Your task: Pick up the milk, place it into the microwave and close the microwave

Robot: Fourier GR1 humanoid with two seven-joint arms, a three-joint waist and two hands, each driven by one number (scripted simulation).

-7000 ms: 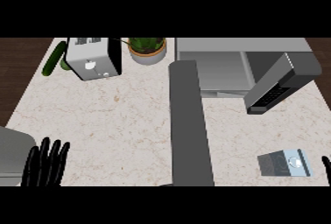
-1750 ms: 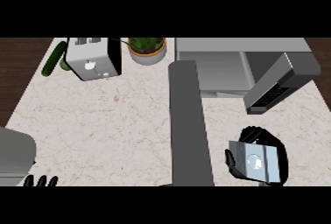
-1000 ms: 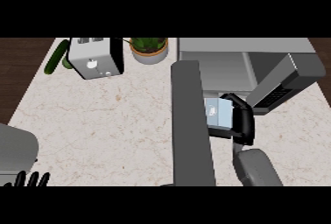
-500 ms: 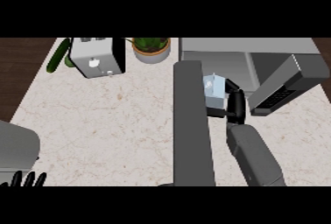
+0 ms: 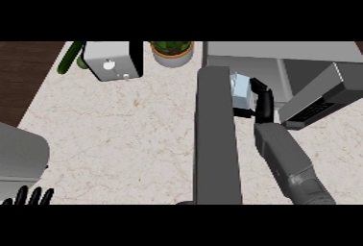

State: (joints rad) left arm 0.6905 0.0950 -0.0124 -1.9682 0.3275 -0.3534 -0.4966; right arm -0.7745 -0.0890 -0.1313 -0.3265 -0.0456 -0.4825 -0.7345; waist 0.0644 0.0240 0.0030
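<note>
The milk carton (image 5: 242, 90), pale blue and white, is held at the mouth of the open microwave (image 5: 284, 57). My right hand (image 5: 262, 102) is shut on it, fingers curled round its right side, the grey forearm stretching up from the lower right. The microwave's open door (image 5: 215, 139) runs as a long grey slab down the middle, just left of the carton. Only the fingertips of my left hand (image 5: 32, 197) show at the lower left edge, pointing up and resting.
A toaster (image 5: 111, 60) stands at the back left with a cucumber (image 5: 69, 58) beside it. A potted plant (image 5: 172, 52) sits at the back centre. A dark grey panel (image 5: 325, 96) lies right of the microwave opening, and a grey object (image 5: 20, 153) is at the left edge.
My right hand took hold of the milk at the lower right and carried it up and left to the microwave's opening. The left hand sank to the lower left edge.
</note>
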